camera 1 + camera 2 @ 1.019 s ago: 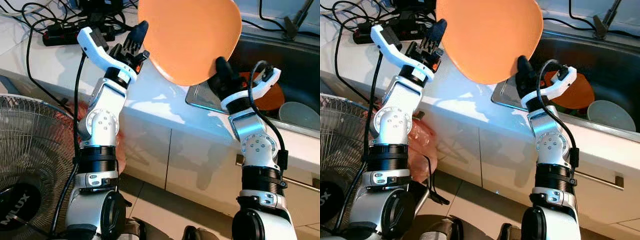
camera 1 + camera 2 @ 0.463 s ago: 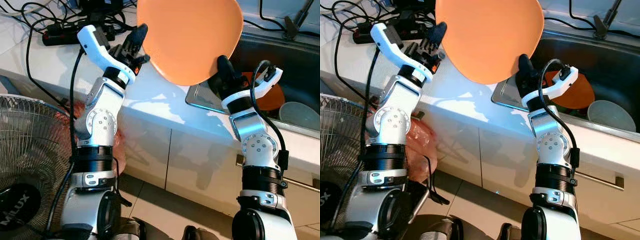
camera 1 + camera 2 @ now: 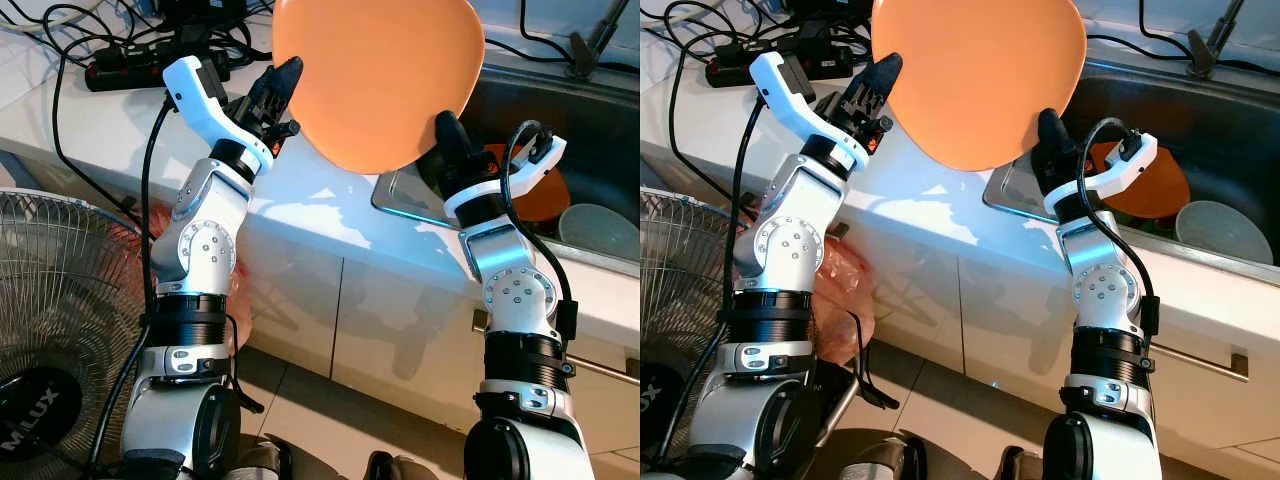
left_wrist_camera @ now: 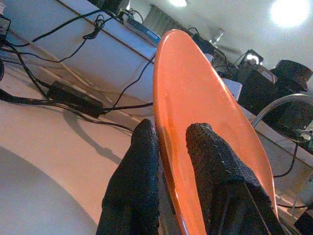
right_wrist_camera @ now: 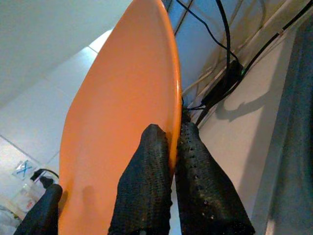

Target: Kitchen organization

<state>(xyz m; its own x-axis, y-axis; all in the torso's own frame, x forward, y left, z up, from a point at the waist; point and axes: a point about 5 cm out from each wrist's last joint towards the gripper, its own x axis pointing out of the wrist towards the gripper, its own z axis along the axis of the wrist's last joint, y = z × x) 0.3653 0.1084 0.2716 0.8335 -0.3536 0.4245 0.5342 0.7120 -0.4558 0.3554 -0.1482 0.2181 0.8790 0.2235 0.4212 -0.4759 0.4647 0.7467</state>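
A large orange plate (image 3: pixel 380 80) is held upright above the white counter (image 3: pixel 300 215), beside the sink. My right gripper (image 3: pixel 445 135) is shut on its lower right rim; the right wrist view has both black fingers (image 5: pixel 146 186) pinching that rim. My left gripper (image 3: pixel 283 80) is at the plate's left edge. In the left wrist view its two fingers (image 4: pixel 142 186) stand on either side of the plate (image 4: pixel 195 98) rim, open, with a gap left between them.
The steel sink (image 3: pixel 600 130) on the right holds an orange dish (image 3: pixel 545 195) and a white bowl (image 3: pixel 600 230). A power strip and tangled cables (image 3: pixel 130 65) lie on the counter's far left. A floor fan (image 3: pixel 50 330) stands low on the left.
My left gripper has turned a little at the plate's left edge, and its fingers now straddle the rim. The right gripper and the plate have barely moved.
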